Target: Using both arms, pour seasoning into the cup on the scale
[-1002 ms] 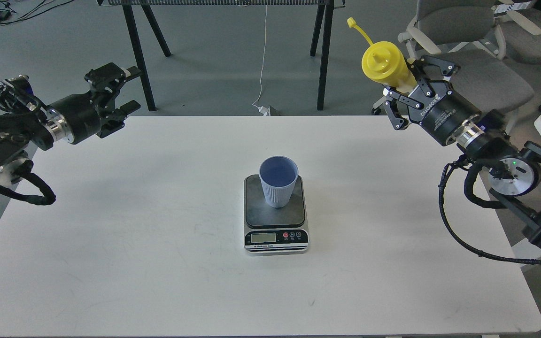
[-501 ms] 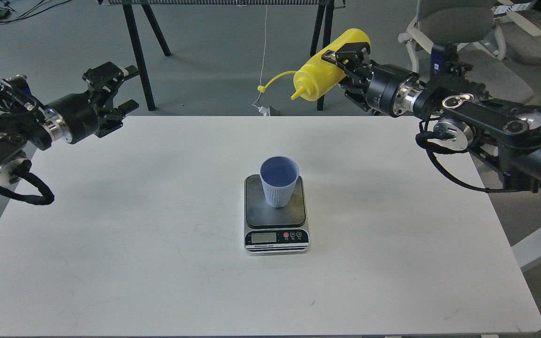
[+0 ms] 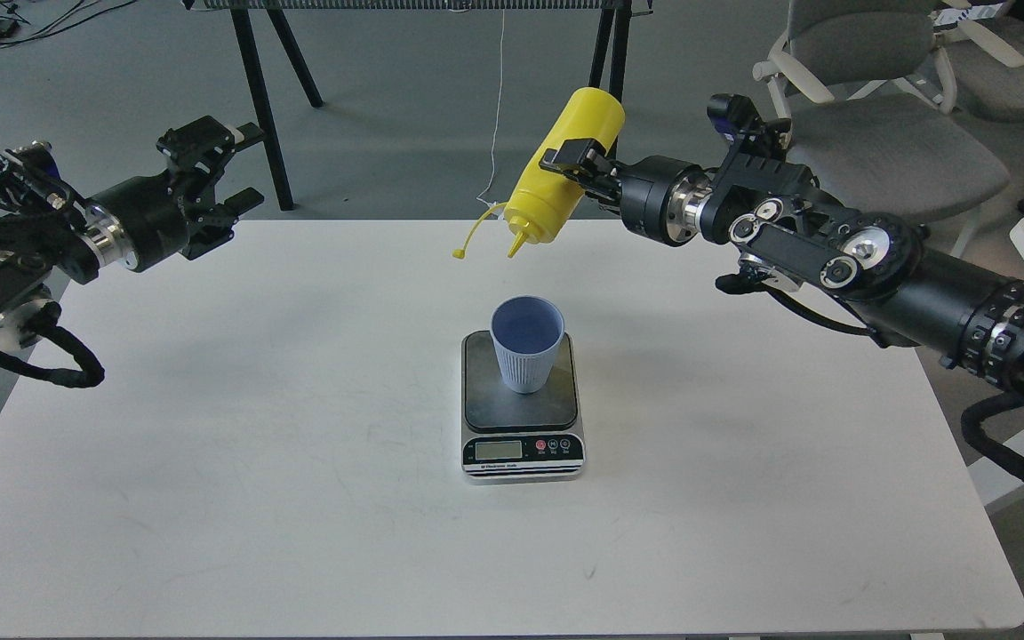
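The yellow seasoning bottle [image 3: 561, 178] is held upside down and tilted by my right gripper [image 3: 576, 164], which is shut around its body. Its nozzle points down above and just behind the cup, and its tethered cap [image 3: 469, 238] hangs to the left. The pale blue-grey ribbed cup [image 3: 526, 345] stands upright on the dark platform of the silver scale [image 3: 523, 449] in the middle of the white table. My left gripper [image 3: 232, 173] is open and empty, hovering over the table's far left corner, far from the cup.
The white table [image 3: 299, 462] carries only the scale and cup. Black trestle legs [image 3: 263, 98] stand behind the table. Grey office chairs [image 3: 885, 116] stand at the back right. A white cable [image 3: 499, 107] hangs behind.
My right arm has swung left and tipped the bottle from nozzle-up to nozzle-down, bringing it closer above the cup. The left arm and the cup have stayed still.
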